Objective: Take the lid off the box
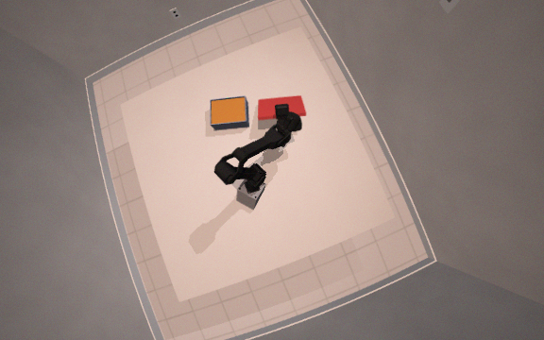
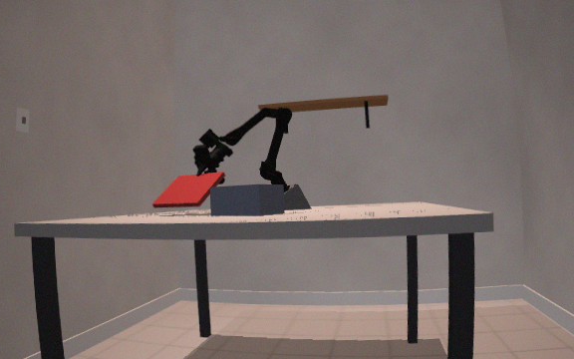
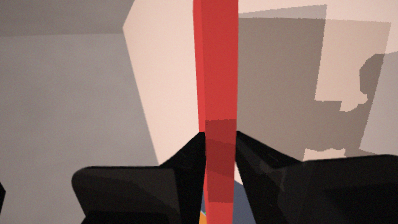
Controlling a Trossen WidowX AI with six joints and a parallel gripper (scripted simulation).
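Observation:
The red lid [image 1: 281, 102] is off the box and held in the air beside it, tilted, with its far edge low over the table. My gripper [image 1: 281, 113] is shut on the lid's near edge; in the wrist view the lid [image 3: 217, 100] runs edge-on between my two black fingers. The blue storage box [image 1: 229, 112] stands open with its inside coloured orange, to the left of the lid. In the side view the box [image 2: 247, 199] sits on the table just right of the lid, and the lid's high edge is close above the box's corner.
The arm's grey base [image 1: 250, 195] stands near the table's middle. A wooden shelf [image 2: 324, 104] with a small black bracket is on the wall behind the arm. The table edge lies beyond the lid's far side.

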